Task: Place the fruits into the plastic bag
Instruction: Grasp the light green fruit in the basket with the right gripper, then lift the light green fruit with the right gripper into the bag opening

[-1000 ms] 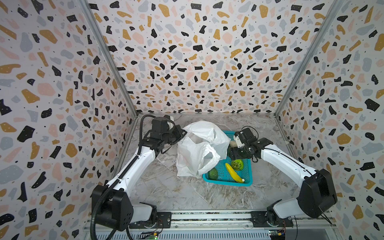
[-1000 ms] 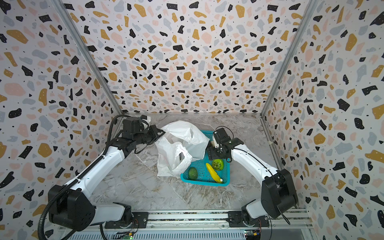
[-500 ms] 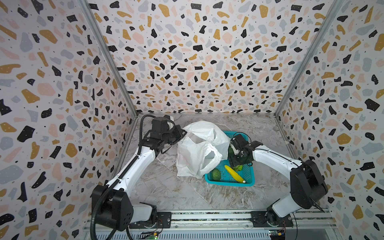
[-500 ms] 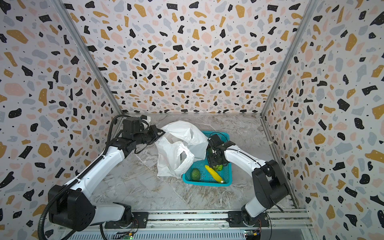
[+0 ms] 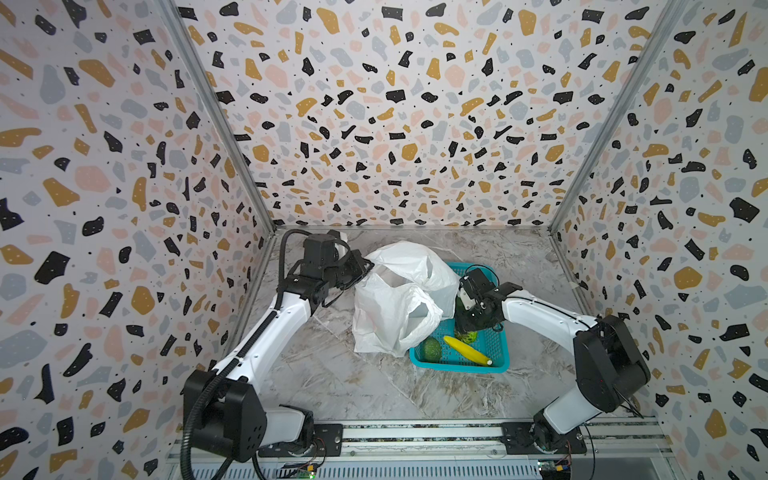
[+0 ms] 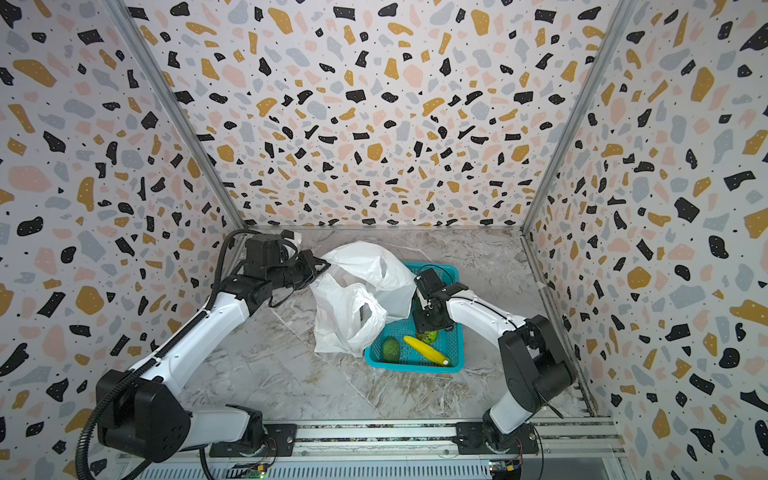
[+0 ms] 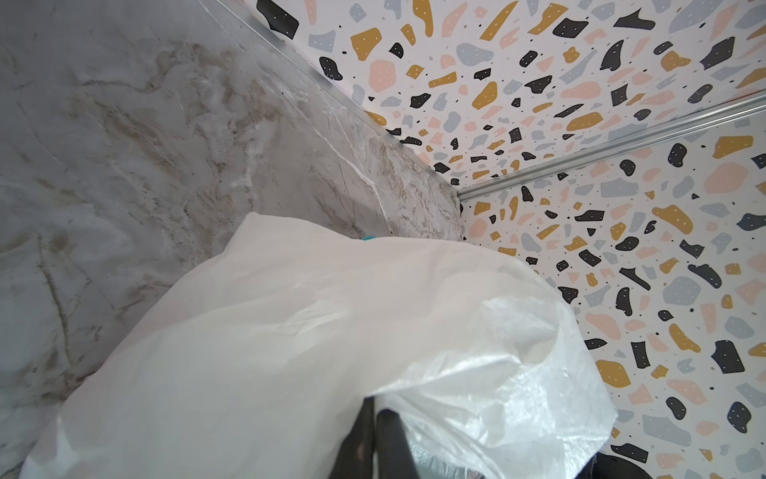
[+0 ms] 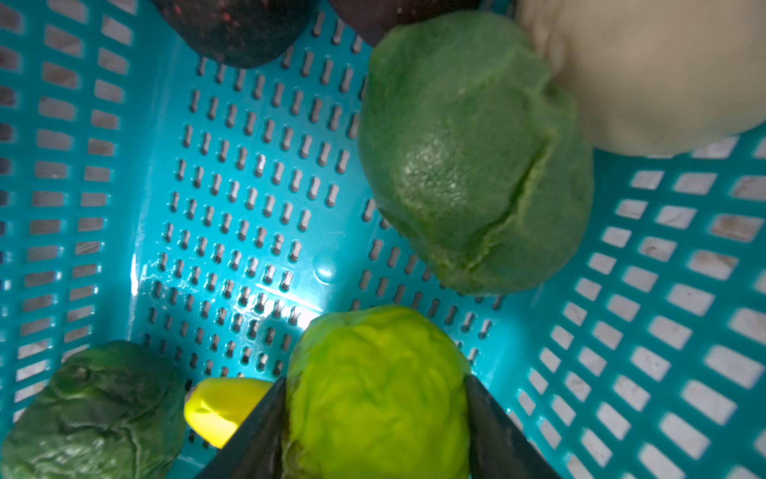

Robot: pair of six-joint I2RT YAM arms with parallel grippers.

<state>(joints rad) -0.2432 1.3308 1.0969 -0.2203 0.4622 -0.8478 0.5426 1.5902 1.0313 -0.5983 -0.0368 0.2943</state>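
Marble tabletop under plastic bag, teal basket

White, crinkly bag slumps at centre in both top views, a loop handle gaping on its right. Lower right of it lie a slanted banana and a dark green fruit. In the right wrist view: lime-green fruit lower centre, mid-green fruit upper right touching a cream lump, maroon ball at the top edge.
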